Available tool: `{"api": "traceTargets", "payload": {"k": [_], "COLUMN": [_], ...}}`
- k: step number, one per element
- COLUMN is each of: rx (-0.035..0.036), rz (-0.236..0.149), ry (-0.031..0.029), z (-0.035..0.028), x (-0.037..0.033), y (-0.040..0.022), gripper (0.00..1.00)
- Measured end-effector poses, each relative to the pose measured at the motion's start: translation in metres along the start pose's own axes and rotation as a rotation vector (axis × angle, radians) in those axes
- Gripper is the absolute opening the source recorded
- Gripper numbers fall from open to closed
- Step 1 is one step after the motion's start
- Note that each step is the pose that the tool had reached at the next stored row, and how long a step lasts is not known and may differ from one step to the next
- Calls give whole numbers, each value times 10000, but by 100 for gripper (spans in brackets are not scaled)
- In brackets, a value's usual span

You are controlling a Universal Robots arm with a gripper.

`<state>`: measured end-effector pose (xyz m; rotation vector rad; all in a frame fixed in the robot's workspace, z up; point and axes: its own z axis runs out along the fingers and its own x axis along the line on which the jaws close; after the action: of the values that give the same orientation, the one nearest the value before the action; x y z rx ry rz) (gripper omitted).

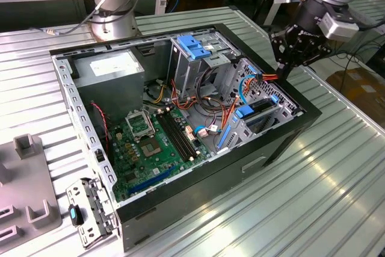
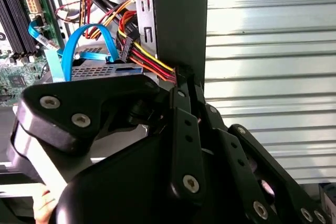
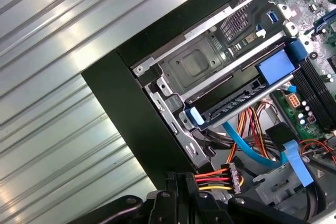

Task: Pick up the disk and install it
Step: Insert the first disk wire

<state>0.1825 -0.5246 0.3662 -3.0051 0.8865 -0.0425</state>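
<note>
We see the gripper point(image 1: 281, 74) with fingers point(image 3: 171, 188) nearly closed, holding the cable with red, yellow and orange wires, over the case point(image 1: 198, 192) corner. The disk point(image 3: 239, 96) sits slotted in the drive bay point(image 3: 195, 66) nearby, untouched.

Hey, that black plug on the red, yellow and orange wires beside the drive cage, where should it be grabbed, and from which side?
Probably the black plug body, pinched across its long flat faces, not the wires, which would flex. Come from above through the case's open side: the black case wall and the drive cage hem it in sideways.
</note>
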Motion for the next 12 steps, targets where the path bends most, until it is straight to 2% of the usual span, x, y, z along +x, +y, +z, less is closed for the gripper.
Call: {"api": "traceTargets", "payload": {"k": [5,6,7,12], "rx": [-14,-14,-13,-17], "rz": [0,-2,0,143], "ry": [10,10,9,12], "z": [-17,-18,-20,-22], "x": [1,-25,-103,-145], "y": [-1,15,66,93], "gripper": [17,17,17,17]}}
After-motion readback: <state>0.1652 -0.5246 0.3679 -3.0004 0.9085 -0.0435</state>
